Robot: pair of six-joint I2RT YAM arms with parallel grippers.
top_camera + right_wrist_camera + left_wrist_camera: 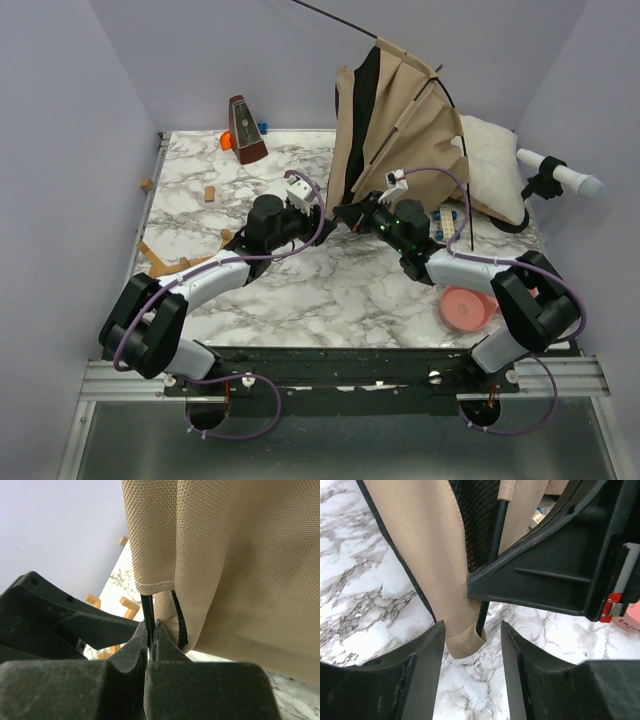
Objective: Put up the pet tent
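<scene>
Right gripper [150,632] clamped on thin black pole [146,605] at bottom corner. Left gripper [472,630] jaws apart, straddling tan fabric tip [462,645], no grip. Pet tent [395,120] upper centre-right of top view, partly raised, folded, leaning. Judged about midway: spreading poles and standing it square still left.

**A:** Bright, even light from above here, only soft shadows on the surface [330,290], no glare!

**B:** Up close it's different: left claw [471,630] dark and soft-edged, right claw [151,630] a blurry black mass, yet the tent [235,555] weave behind it stays crisp.
</scene>
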